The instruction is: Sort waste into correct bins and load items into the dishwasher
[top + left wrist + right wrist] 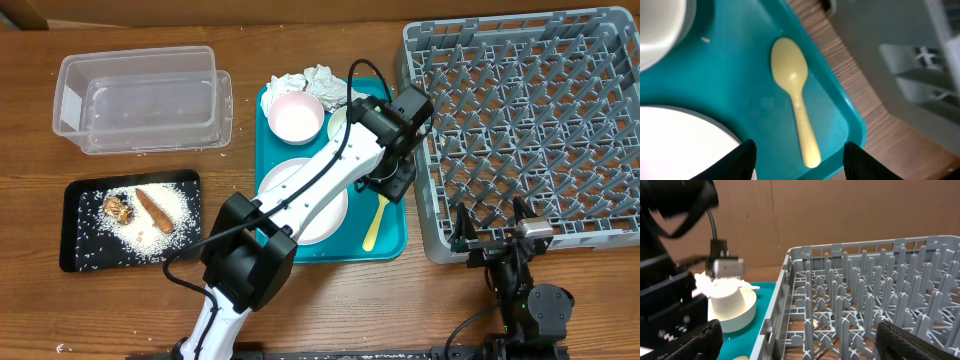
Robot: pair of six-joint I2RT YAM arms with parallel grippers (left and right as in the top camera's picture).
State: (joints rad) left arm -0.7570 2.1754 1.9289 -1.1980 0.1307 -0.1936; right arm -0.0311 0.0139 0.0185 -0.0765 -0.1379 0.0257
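1. Right claw [800,345] gapes wide, empty, beside one rack [418,140].
2. One black tray [80,240] holds rice [170,225], one stick [153,208], one lump [118,207].
3. Left claw [800,160], jaws apart and empty, hovers over one spoon [790,70] on the teal tray [740,85].
4. One plate [272,185], two bowls [295,115] beyond.

Left arm [300,200] — extended diagonally from its base at the near edge, wrist tipped downward; left gripper [800,159] pointing down, fingers [742,157] parted and gripping nothing. Right arm [525,295] — folded low by its base; right gripper [802,342] facing forward, roughly level, fingers spread wide, empty.
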